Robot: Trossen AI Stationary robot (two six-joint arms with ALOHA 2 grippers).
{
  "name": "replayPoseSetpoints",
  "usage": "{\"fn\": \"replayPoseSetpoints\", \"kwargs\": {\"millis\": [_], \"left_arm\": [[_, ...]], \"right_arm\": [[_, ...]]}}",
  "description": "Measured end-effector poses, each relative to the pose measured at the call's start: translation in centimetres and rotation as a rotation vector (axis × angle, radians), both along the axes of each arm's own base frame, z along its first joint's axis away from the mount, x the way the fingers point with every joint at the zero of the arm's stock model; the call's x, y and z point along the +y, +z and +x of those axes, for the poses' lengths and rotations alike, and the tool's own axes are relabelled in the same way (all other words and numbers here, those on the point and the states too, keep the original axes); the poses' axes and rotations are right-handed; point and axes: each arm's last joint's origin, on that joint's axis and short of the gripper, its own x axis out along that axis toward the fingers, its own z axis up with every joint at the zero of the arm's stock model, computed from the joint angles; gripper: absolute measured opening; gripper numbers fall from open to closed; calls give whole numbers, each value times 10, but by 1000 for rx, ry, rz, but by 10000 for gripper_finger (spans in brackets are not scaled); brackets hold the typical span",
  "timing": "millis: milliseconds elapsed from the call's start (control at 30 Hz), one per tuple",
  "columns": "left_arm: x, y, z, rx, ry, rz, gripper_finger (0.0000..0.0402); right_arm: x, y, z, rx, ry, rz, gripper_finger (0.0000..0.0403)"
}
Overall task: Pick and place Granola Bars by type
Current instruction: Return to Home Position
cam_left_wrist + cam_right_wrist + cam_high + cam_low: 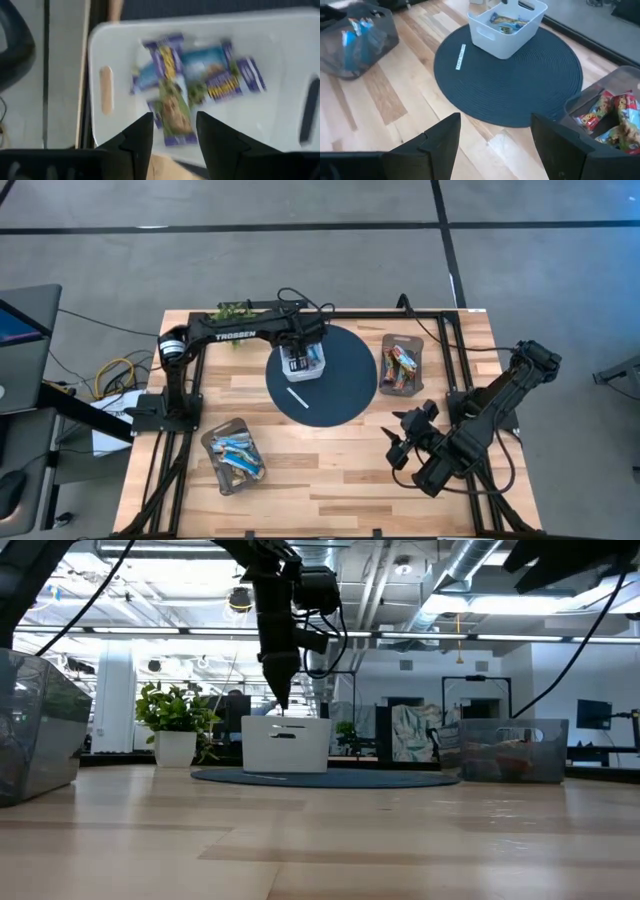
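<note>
A white bin [303, 366] stands on a dark round mat [345, 395] and holds several wrapped granola bars [200, 75], blue-and-white, purple and green. My left gripper [174, 131] hangs open over the bin, fingers pointing down just above its rim [287, 720]. A green-and-purple bar [172, 112] lies in the bin below the gap between the fingers. My right gripper [400, 442] is open and empty over the table's near right part. A grey tray [232, 460] at the near left holds blue bars. A second grey tray [402, 365] at the right holds red and multicoloured bars.
A thin white stick [297, 397] lies on the mat near the bin. A potted plant [232, 311] stands at the far edge behind my left arm. Bare wood lies between the two grey trays at the table's near middle.
</note>
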Motion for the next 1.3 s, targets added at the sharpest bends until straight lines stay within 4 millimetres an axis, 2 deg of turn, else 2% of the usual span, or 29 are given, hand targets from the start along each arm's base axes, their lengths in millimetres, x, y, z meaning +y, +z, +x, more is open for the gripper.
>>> {"fn": "replayPoseSetpoints", "kwargs": {"millis": [133, 233, 333, 533, 700, 833, 967, 1167, 1300], "left_arm": [[-17, 5, -6, 103, -21, 12, 146], [-34, 24, -11, 195, -60, -2, 146], [-53, 49, -10, 202, -111, -36, 146], [-90, 111, -3, -26, -183, -73, 146], [-124, 172, -15, -268, -287, -102, 146], [-145, 219, -39, -457, -339, -86, 146], [-159, 251, -76, -644, -363, -97, 146], [-164, 285, -127, -860, -259, -207, 146], [-163, 298, -146, -971, -201, -263, 146]], "right_arm": [[0, 12, 6, 12, 3, 44, 235], [-2, 30, 11, 92, 99, 51, 235], [-10, 56, 15, 100, 179, 16, 235], [-34, 115, 11, 70, 337, -112, 235], [-61, 152, -4, 8, 368, -170, 235], [-88, 173, -24, -76, 305, -143, 235], [-107, 186, -45, -165, 263, -82, 235], [-115, 193, -64, -173, 381, -62, 235], [-115, 193, -66, -146, 435, -85, 235]]}}
